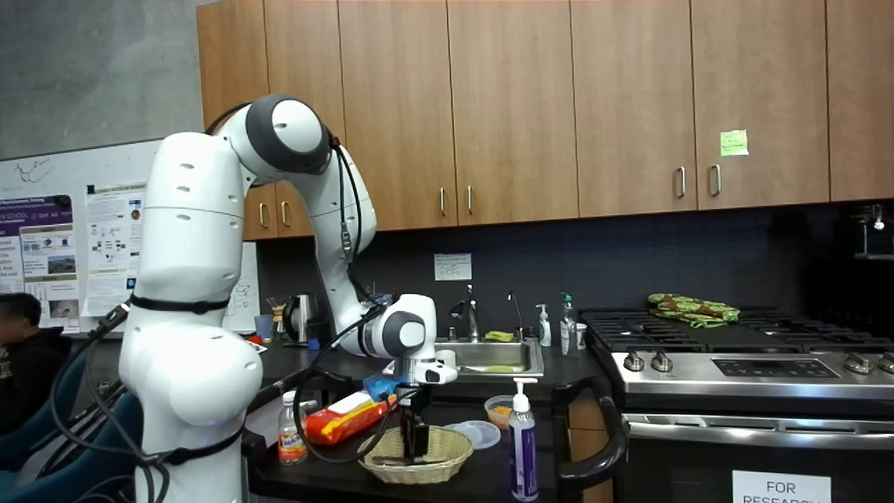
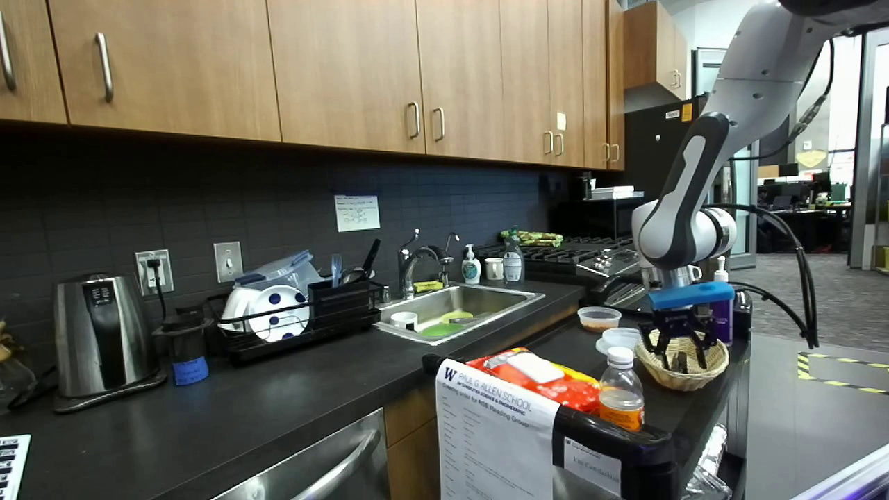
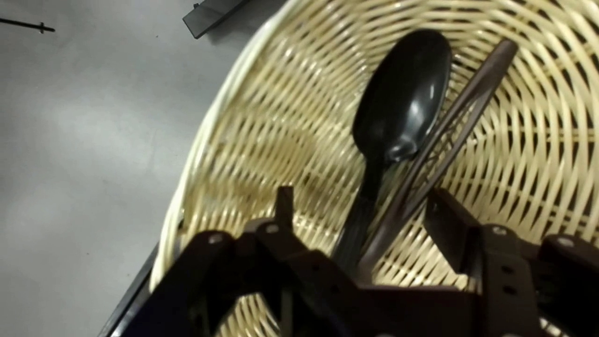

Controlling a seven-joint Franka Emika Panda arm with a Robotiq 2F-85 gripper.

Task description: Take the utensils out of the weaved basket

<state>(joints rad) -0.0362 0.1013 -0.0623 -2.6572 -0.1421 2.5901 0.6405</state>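
The weaved basket is a shallow, pale straw bowl on the dark cart top; it also shows in an exterior view and fills much of the wrist view. A black spoon and a slim dark brown two-armed utensil lie in it side by side. My gripper is open and points down inside the basket. The handles of both utensils run between its fingers, with gaps to the left finger; the right fingertip is close beside the brown utensil. The handle ends are hidden behind the gripper.
A red packet and an orange-label bottle stand beside the basket. A purple-label pump bottle, clear lids and a small food tub are on its other side. A black cart handle rises at the end.
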